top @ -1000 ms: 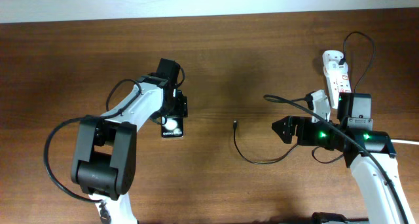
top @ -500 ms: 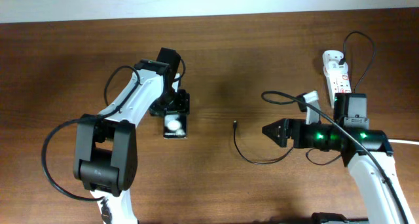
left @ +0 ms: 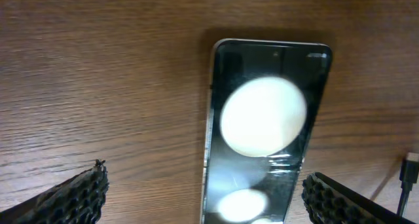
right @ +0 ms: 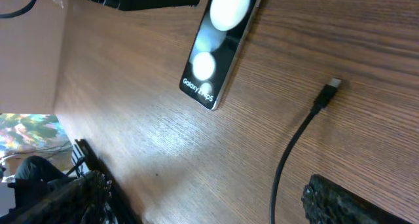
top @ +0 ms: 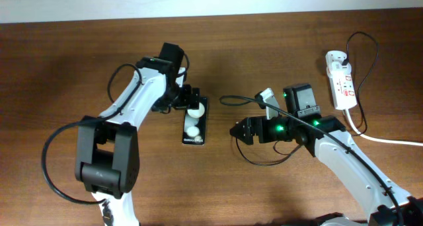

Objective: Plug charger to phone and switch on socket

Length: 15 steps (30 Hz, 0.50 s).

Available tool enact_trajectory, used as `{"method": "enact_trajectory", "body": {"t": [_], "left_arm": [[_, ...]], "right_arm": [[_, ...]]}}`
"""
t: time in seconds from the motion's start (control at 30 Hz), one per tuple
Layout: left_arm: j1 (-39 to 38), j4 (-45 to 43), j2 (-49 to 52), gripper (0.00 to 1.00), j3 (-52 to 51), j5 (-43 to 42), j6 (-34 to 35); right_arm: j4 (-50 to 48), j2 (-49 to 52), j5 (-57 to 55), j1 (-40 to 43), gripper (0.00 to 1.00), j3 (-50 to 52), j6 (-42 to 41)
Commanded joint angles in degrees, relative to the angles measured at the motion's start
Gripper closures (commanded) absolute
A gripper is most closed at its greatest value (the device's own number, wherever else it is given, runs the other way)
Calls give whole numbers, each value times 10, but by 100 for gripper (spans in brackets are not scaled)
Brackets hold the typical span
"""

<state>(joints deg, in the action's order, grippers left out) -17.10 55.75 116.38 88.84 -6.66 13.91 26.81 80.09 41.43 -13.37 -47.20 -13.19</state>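
Observation:
The black glossy phone (top: 194, 125) lies flat on the wooden table, with white lettering at its near end. It also shows in the left wrist view (left: 262, 139) and the right wrist view (right: 219, 47). My left gripper (top: 188, 99) is open, its fingers (left: 204, 175) on either side of the phone's far end without pinching it. The charger's thin black cable (top: 261, 162) loops on the table; its plug tip (right: 330, 86) lies just right of the phone. My right gripper (top: 236, 131) is open and empty above the cable (right: 294, 145), its fingers (right: 206, 181) straddling it. The white socket strip (top: 342, 87) lies at the far right.
A white adapter (top: 334, 56) sits at the strip's far end, and a thick white cord (top: 390, 141) runs off to the right edge. The charger's cable also arcs behind the strip (top: 370, 44). The back table edge (top: 211, 16) meets a white wall.
The phone has moved right, closer to the plug tip. My left gripper followed it right. My right arm has swung left, uncovering the strip, and now hovers over the cable end.

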Motion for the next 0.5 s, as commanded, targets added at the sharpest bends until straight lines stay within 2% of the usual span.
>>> {"method": "enact_trajectory", "body": {"t": [0.0, 0.2, 0.3, 0.47], "left_arm": [[-35, -2, 11, 1, 9, 24, -3], [-82, -52, 57, 1, -3, 40, 4], [-100, -47, 74, 1, -7, 100, 66], [-99, -27, 96, 1, -7, 101, 111]], "right_arm": [[10, 3, -12, 16, 1, -6, 1], [24, 3, -16, 26, 1, -6, 7], [28, 3, -16, 26, 1, -6, 7], [30, 3, -16, 26, 1, -6, 7]]}}
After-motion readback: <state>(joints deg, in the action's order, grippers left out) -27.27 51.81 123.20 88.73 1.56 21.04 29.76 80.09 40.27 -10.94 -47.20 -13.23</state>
